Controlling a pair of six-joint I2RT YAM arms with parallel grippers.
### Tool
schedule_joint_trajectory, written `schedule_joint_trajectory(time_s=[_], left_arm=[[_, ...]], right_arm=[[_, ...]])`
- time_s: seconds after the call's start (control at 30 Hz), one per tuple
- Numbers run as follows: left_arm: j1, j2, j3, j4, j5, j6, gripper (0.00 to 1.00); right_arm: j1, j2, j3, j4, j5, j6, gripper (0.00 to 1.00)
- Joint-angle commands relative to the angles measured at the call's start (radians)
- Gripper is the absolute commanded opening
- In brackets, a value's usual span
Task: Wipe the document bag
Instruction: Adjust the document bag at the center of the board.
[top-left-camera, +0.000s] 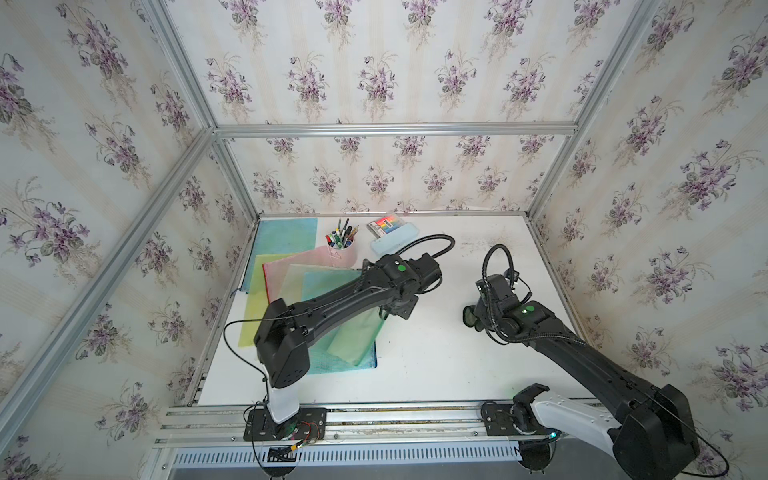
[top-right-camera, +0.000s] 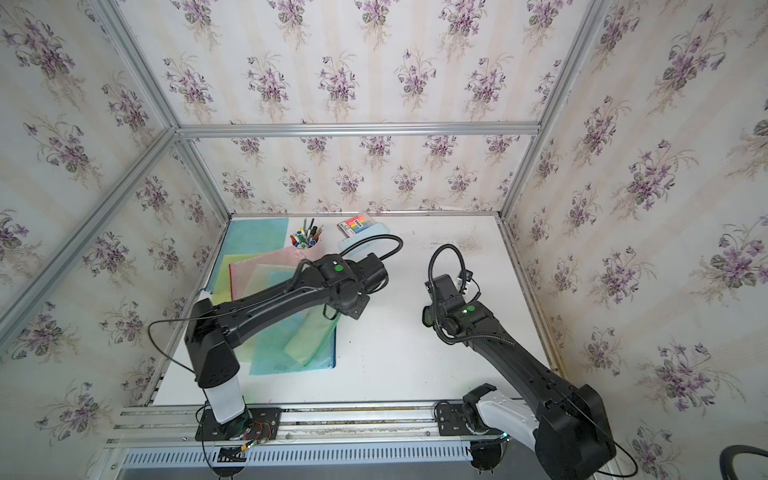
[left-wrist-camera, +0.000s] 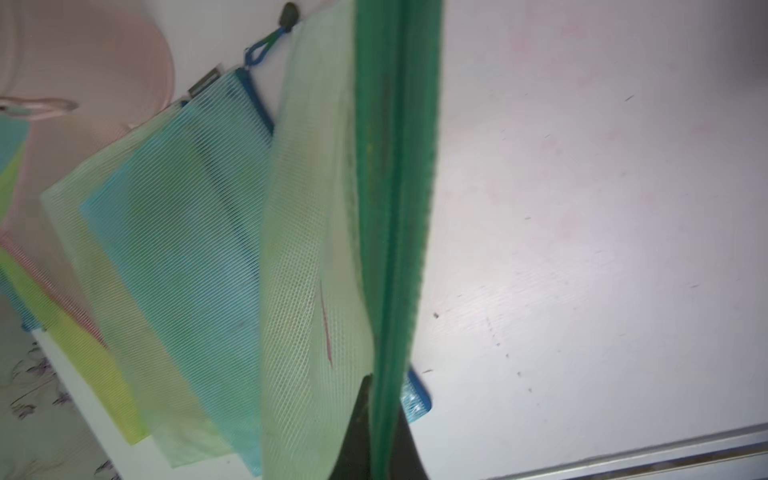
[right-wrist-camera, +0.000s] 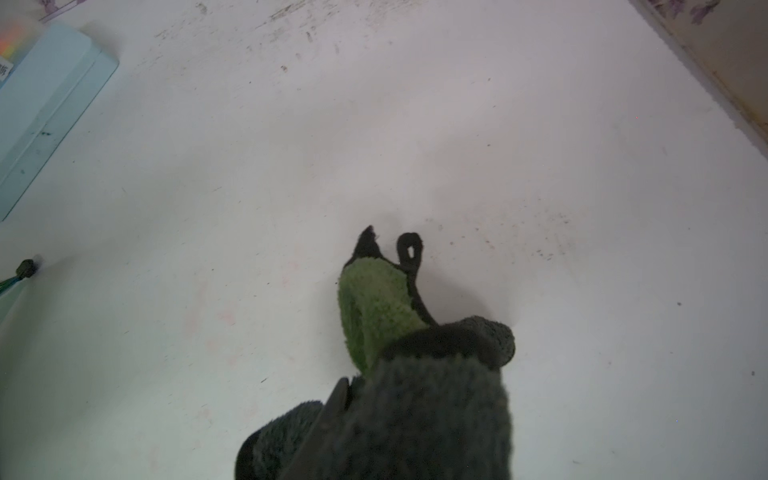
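Left wrist view: outstretched left pincer (left-wrist-camera: 382, 424) clamps green document bag (left-wrist-camera: 307, 208), edge raised; right wrist view: right pincer (right-wrist-camera: 365, 415) clutches cloth (right-wrist-camera: 374, 307).

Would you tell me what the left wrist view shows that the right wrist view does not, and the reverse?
Only the left wrist view: the left gripper shut on the zipper edge of the green bag, with other coloured bags and the pink cup beyond. Only the right wrist view: the right gripper holding the green-and-dark cloth, and the pale blue pencil case. Both: the scuffed white table and a dark zipper pull, likely the same one.
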Motion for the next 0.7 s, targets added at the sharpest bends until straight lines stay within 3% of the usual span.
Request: schedule_joint_trajectory(time_s=[0.0,0.17,0.2,0.23,0.27,0.33,0.4,0.47,0.67], left_arm=[[-0.013,0.077,0.039,0.154,0.121,-0.075,0.00],[-0.021,0.217,0.133,0.271,0.286,-0.123,0.05],[-0.025,0.248,0.169,0.290,0.319,-0.124,0.20],[-0.031,0.278,0.207,0.311,0.354,-0.125,0.44],[-0.036,0.305,0.241,0.328,0.384,-0.125,0.58],[-0.039,0.367,0.334,0.340,0.455,-0.120,0.76],[-0.030,0.405,0.412,0.306,0.480,-0.093,0.80],[-0.002,0.386,0.393,0.299,0.479,-0.063,0.81],[0.185,0.153,0.002,0.447,0.529,-0.022,0.85]], right_arm=[[-0.021,-0.037,0.001,-0.040,-0.002,-0.029,0.32],[-0.044,-0.069,0.011,-0.090,-0.001,-0.045,0.32],[-0.048,-0.073,0.015,-0.098,0.003,-0.051,0.32],[-0.056,-0.078,0.018,-0.107,0.004,-0.055,0.32],[-0.064,-0.082,0.023,-0.112,0.003,-0.061,0.32],[-0.090,-0.085,0.035,-0.116,-0.006,-0.078,0.32],[-0.105,-0.079,0.055,-0.124,-0.009,-0.092,0.32],[-0.106,-0.065,0.078,-0.137,-0.004,-0.099,0.32],[-0.087,-0.007,0.087,-0.071,-0.125,-0.076,0.32]])
